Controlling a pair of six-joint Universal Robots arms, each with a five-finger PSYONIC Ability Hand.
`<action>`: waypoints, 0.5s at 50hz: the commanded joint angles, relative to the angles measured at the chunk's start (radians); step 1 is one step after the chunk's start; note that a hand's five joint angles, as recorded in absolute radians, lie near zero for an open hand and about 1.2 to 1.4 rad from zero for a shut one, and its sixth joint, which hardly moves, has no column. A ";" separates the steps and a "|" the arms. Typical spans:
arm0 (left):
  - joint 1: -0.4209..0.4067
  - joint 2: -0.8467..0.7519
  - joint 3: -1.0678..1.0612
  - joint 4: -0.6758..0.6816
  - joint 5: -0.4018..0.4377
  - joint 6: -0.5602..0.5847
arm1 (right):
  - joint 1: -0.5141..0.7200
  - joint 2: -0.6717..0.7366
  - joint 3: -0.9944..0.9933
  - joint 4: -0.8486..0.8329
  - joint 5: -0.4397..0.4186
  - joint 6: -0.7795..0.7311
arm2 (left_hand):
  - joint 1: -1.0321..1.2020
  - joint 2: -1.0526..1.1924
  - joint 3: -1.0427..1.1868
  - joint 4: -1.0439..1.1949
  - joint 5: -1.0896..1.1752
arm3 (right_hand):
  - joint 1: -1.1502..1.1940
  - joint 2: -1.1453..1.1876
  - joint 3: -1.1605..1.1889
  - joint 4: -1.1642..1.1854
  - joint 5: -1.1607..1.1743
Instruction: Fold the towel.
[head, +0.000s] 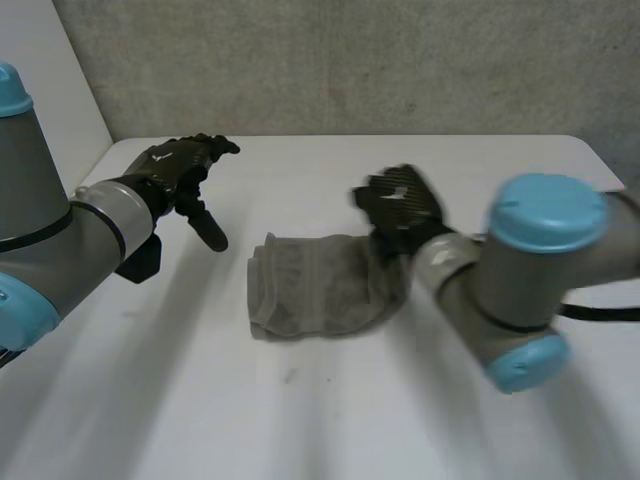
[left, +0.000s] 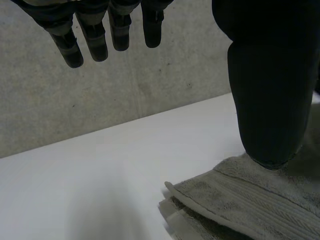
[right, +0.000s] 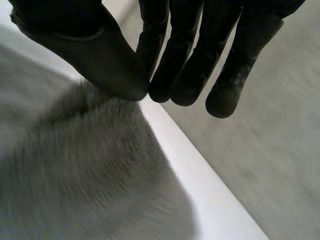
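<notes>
A grey towel (head: 320, 285) lies folded into a small rectangle in the middle of the white table (head: 300, 420), its layered edges on the left. My left hand (head: 175, 165) hovers open above the table, left of the towel and beyond it, fingers straight and thumb pointing down. In the left wrist view the fingers (left: 95, 40) are spread against the grey wall, and the thumb hangs above the towel's ribbed edge (left: 250, 205). My right hand (head: 400, 205) is just above the towel's far right corner. Its straight fingers (right: 185, 50) meet the thumb, with the towel's corner pinched between them, over the towel (right: 75, 175).
A grey wall (head: 350, 60) stands along the table's far edge. My right arm's wrist (head: 530, 280) hangs low over the table, right of the towel. Bare table lies in front of the towel and to its left.
</notes>
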 joint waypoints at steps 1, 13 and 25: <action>0.011 0.003 0.003 -0.002 0.000 0.000 | 0.181 0.177 -0.239 0.112 -0.117 0.004 | 0.005 0.011 0.010 0.009 -0.023 | 0.064 0.054 0.062 0.055 0.049; 0.032 0.004 0.004 -0.002 -0.021 -0.013 | 0.237 0.284 -0.377 0.275 -0.026 0.011 | 0.005 0.011 0.010 0.009 -0.023 | 0.064 0.054 0.062 0.055 0.049; 0.022 0.004 0.003 -0.002 -0.021 -0.016 | 0.028 0.014 -0.080 0.238 0.147 0.212 | 0.005 0.011 0.010 0.009 -0.023 | -0.930 -0.940 -0.932 -0.939 -0.946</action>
